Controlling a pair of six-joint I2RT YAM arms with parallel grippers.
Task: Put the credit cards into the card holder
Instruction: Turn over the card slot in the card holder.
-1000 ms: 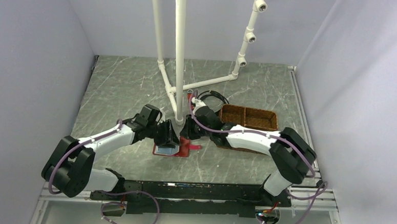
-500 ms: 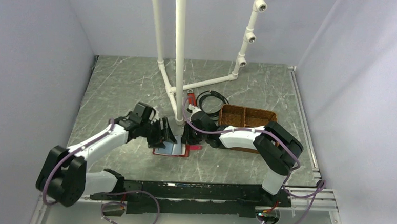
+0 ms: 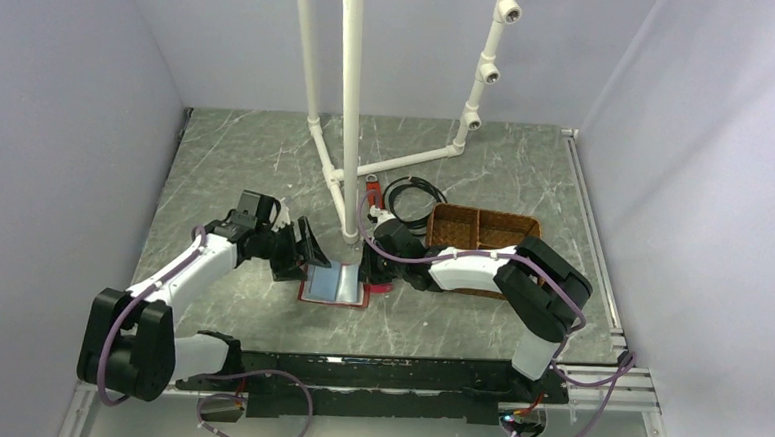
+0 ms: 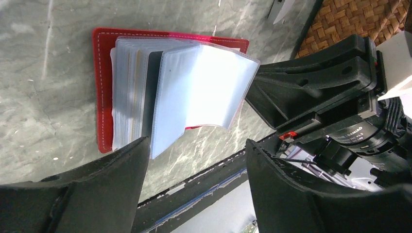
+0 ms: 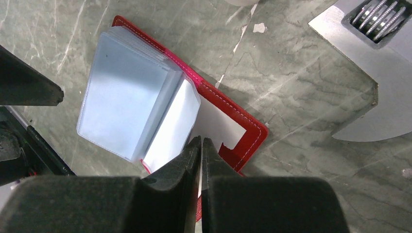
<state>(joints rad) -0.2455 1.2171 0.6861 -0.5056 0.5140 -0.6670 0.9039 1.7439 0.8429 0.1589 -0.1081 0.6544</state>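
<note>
Holding the card holder open, judging by the layout. Far left: left gripper (image 4: 197,189), fingers spread wide, empty, just beside the card holder (image 4: 170,92). Centre: holder open flat on the marbled table (image 3: 236,161), red cover down, clear pocket leaves (image 5: 126,97) fanned up. Right of the leaves: white inner lining on the red cover, no loose card. Right gripper (image 5: 200,145) pinched shut, apparently on a clear leaf's edge. Next: hold a leaf open, slide card edge-first into the pocket mouth, release only once seated.
</note>
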